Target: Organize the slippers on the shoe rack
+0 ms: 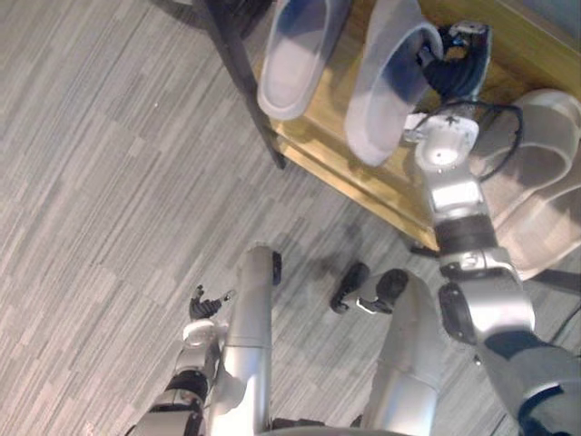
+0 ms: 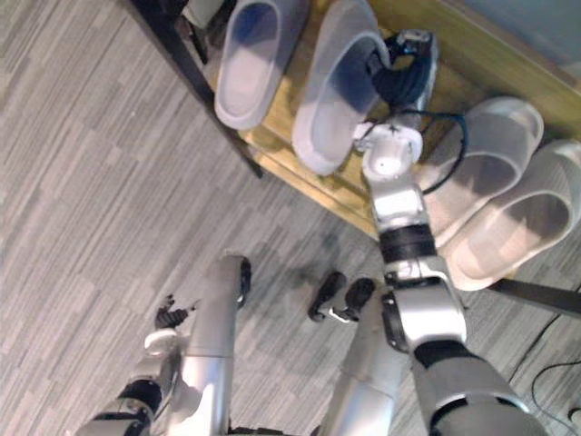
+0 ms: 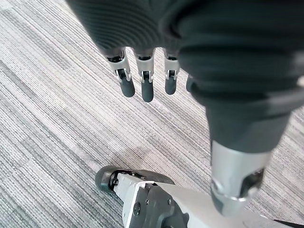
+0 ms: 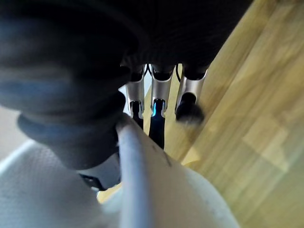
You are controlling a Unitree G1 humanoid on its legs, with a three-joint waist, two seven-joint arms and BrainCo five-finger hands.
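Observation:
Two grey slippers lie side by side on the wooden shelf (image 1: 359, 177) of the shoe rack: one (image 1: 295, 59) at the left, the other (image 1: 386, 86) to its right. My right hand (image 1: 451, 56) is at the far right edge of that second slipper (image 4: 156, 190). Its thumb reaches down inside the upper's rim and the fingers press from outside, so it pinches the upper. Two pale slippers (image 2: 490, 154) (image 2: 531, 218) rest further right on the shelf. My left hand (image 1: 207, 304) hangs low over the floor, its fingers (image 3: 142, 85) relaxed and holding nothing.
The rack's black metal leg (image 1: 241, 77) stands at the shelf's left end, and a black bar (image 2: 545, 295) runs past the pale slippers. Grey striped carpet (image 1: 109, 182) spreads to the left of the rack.

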